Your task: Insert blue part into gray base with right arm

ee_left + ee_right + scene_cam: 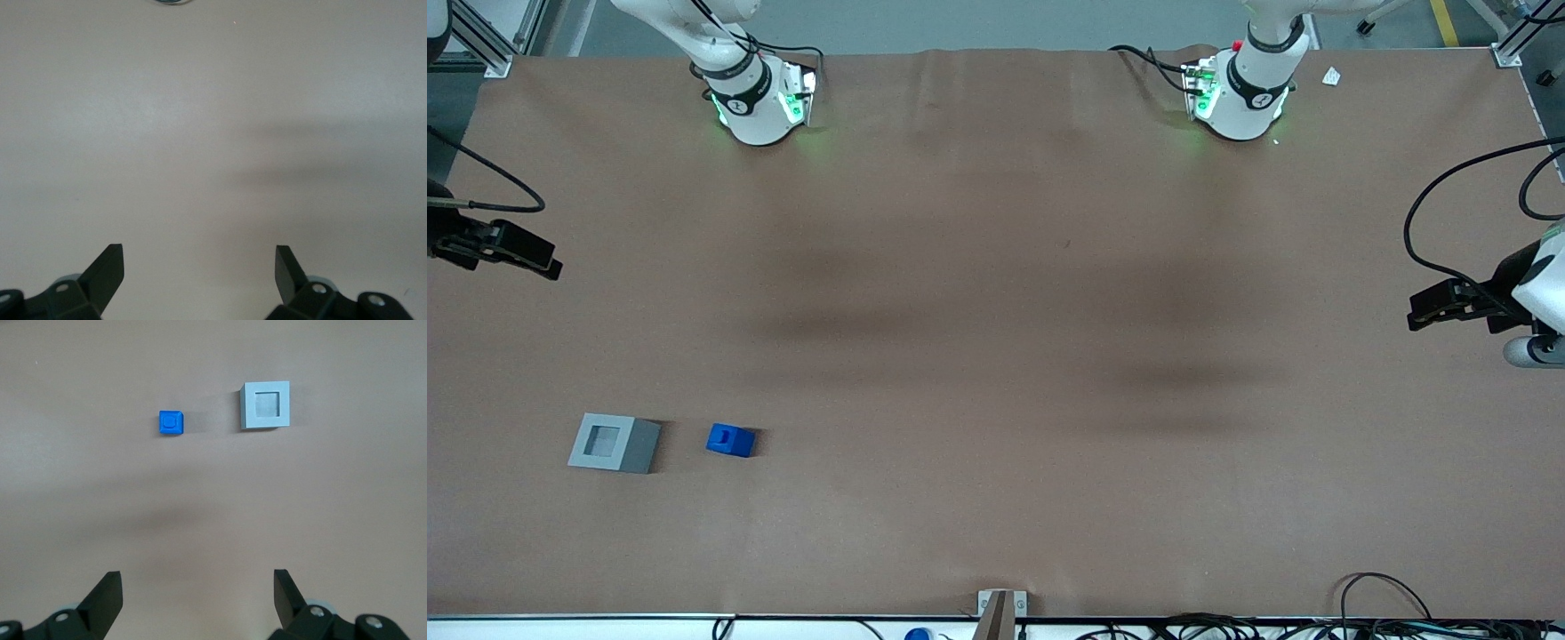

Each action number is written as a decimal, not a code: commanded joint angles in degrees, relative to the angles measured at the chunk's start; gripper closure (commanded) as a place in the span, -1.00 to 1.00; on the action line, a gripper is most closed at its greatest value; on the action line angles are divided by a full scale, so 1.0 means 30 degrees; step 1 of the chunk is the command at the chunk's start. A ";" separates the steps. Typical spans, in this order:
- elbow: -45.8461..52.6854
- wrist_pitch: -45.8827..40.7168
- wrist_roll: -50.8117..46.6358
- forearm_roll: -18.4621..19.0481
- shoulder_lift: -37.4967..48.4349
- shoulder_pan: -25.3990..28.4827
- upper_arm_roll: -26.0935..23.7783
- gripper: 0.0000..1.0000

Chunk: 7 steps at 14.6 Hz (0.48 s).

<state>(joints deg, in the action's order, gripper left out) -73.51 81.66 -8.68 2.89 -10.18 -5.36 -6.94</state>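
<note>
A brown desk point(996, 356) seen from the front. At the working arm's end, the right arm's black gripper point(520, 253) hangs above the desk with its fingers spread apart, holding nothing, well away from both blocks. Nearer the front camera sits the gray base point(615, 443), its square recess facing up and empty. Just beside it, toward the parked arm's end, rests the small blue part point(730, 440), not touching it. Nothing is grasped yet. Likely risks: an off-centre grasp could nudge or twist the small blue part; carried tilted or rotated, it could catch the recess rim and shove the loose base sideways.
</note>
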 commanded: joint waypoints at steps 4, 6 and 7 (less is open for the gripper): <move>0.1065 -0.1673 0.1897 -0.0085 0.0286 -0.0207 -0.0149 -1.00; 0.1064 -0.1674 0.1927 0.0031 0.0286 -0.0148 -0.0178 -1.00; 0.1064 -0.1645 0.1927 0.0032 0.0257 -0.0148 -0.0178 -1.00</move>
<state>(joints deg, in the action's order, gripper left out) -70.10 77.13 -3.71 2.88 -9.88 -5.39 -6.95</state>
